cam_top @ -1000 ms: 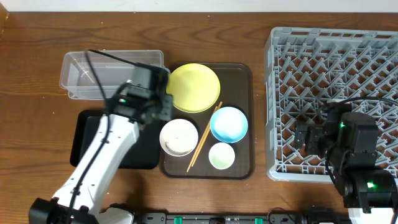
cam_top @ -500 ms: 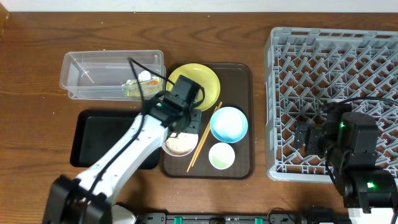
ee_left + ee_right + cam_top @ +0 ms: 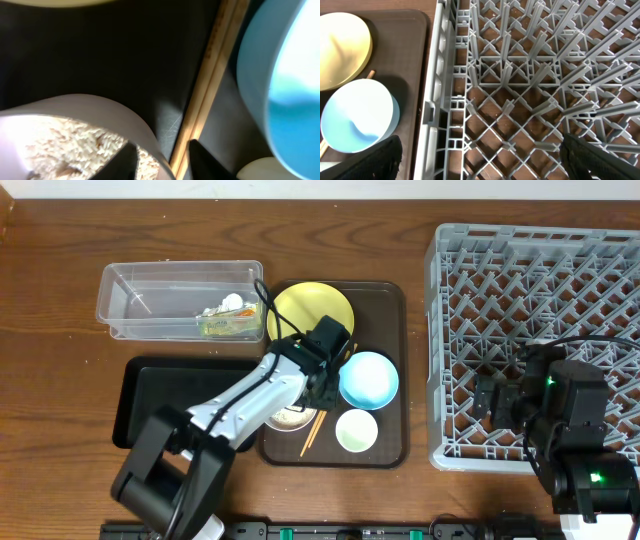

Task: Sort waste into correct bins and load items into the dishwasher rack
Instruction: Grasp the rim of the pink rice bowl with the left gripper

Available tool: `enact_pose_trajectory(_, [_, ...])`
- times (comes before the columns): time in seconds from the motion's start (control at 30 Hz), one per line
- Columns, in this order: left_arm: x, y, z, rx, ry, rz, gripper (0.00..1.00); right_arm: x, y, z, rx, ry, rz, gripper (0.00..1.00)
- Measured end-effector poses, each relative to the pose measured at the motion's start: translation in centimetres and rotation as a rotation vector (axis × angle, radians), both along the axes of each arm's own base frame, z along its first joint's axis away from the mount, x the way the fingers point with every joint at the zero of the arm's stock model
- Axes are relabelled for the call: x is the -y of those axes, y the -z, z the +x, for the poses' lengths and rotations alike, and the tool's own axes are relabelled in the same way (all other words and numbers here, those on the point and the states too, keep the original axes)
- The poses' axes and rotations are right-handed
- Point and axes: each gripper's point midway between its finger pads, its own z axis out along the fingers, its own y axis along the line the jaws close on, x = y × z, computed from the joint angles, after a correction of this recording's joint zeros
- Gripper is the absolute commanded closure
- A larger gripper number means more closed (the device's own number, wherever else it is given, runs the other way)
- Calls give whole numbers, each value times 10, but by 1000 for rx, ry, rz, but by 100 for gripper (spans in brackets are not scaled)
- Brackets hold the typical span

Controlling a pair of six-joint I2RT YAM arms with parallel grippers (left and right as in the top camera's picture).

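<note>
My left gripper [image 3: 318,385] is low over the brown serving tray [image 3: 390,310]. Its jaws [image 3: 162,155] are open and straddle the rim of the white bowl [image 3: 75,115], which holds loose rice [image 3: 75,147]. One finger is inside the bowl and the other is beside the wooden chopsticks [image 3: 215,65]. The arm hides most of the white bowl [image 3: 283,420] from overhead. The light blue bowl [image 3: 368,380], pale green cup [image 3: 356,430] and yellow plate [image 3: 305,310] sit on the same tray. My right gripper [image 3: 480,155] hangs wide open and empty over the grey rack [image 3: 540,280].
The clear tub [image 3: 150,300] at the back left holds the green-yellow wrapper [image 3: 232,326] and the white tissue [image 3: 225,307]. The shallow black tray [image 3: 170,395] lies in front of it. The rack's near wall [image 3: 432,100] stands between the right gripper and the serving tray.
My left arm has swung right from the clear tub to the serving tray and come down on the white bowl's rim. The wrapper and tissue now lie in the tub. The right arm is still.
</note>
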Motion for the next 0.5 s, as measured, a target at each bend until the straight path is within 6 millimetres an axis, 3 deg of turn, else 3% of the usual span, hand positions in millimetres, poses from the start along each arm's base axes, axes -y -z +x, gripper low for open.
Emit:
enact_pose_trajectory(0.27, [1,4,-2,-10,1,2,93,0,0,0,0,0,0,1])
enact_pose_trajectory(0.5, [-3,0,-3,-5,2,23,94,0,0,0,0,0,0,1])
